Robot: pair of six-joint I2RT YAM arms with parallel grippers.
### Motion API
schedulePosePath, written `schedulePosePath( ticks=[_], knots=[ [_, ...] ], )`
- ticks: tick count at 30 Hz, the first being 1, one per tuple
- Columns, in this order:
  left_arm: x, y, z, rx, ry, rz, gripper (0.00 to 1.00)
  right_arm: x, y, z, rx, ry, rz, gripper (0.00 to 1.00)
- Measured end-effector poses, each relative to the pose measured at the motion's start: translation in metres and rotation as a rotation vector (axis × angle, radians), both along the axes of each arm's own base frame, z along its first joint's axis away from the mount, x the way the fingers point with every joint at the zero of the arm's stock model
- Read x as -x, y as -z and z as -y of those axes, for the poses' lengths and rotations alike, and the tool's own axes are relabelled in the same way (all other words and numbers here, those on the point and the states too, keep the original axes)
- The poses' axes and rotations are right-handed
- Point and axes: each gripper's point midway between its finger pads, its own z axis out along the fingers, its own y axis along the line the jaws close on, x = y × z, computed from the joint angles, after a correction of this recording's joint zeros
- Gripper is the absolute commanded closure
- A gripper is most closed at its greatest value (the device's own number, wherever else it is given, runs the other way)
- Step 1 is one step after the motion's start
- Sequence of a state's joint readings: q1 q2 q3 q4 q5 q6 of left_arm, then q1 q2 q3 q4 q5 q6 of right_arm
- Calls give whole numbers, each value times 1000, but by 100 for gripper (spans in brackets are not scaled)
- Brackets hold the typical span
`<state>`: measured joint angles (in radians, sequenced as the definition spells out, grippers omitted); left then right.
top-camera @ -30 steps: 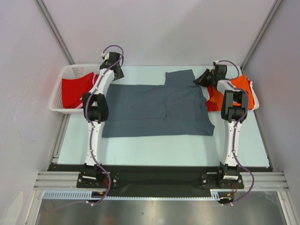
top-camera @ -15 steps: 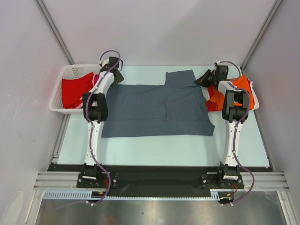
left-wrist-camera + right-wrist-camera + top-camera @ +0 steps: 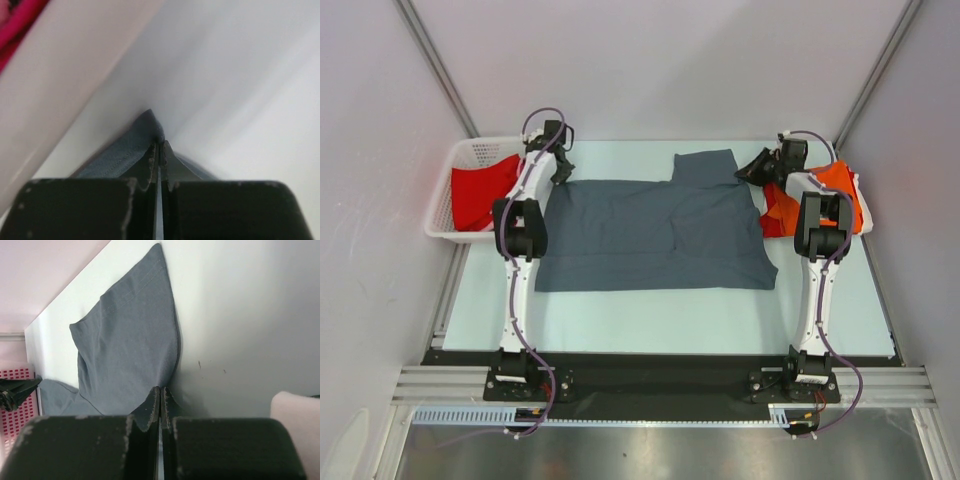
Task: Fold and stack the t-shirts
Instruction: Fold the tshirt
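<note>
The grey shirt lies spread flat on the counter. The left claw is closed on its far-left corner, and the right claw is closed on its far-right edge. Each pinches only a sliver of cloth, so either could slip on lifting. Uneven pulling would skew the fold.

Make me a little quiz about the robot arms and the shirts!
1. Fill the gap: the left gripper pinches a corner of the ___ shirt.
2. What lies beside the right arm? A a green shirt, B an orange shirt, C a blue shirt.
3. True or false: the red shirt is in the basket.
Key: 1 grey shirt; 2 B; 3 true.
</note>
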<state>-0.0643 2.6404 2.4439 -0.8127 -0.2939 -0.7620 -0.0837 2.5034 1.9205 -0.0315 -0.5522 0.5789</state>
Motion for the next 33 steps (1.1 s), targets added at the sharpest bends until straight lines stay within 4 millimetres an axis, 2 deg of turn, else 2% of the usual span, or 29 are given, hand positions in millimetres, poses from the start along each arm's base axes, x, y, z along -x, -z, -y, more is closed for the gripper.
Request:
schedulePosePath(
  ticks=[14,20,24,28,33],
  knots=[
    [2,-3,9,-82,53,41,100,3,-5,1,-4,-2,-7,100],
    [6,-5,23,-158,118,50,100,6,-27,-2,31,-6,12,100],
    [6,-19,36,-211,153,77,100,9,-46,-4,55,-10,27,100],
    [9,-45,44,-245,172,123,99,12,-62,-4,77,-11,40,100],
    [15,-82,42,-267,161,193,100,23,-77,-4,103,-11,48,100]
  ],
)
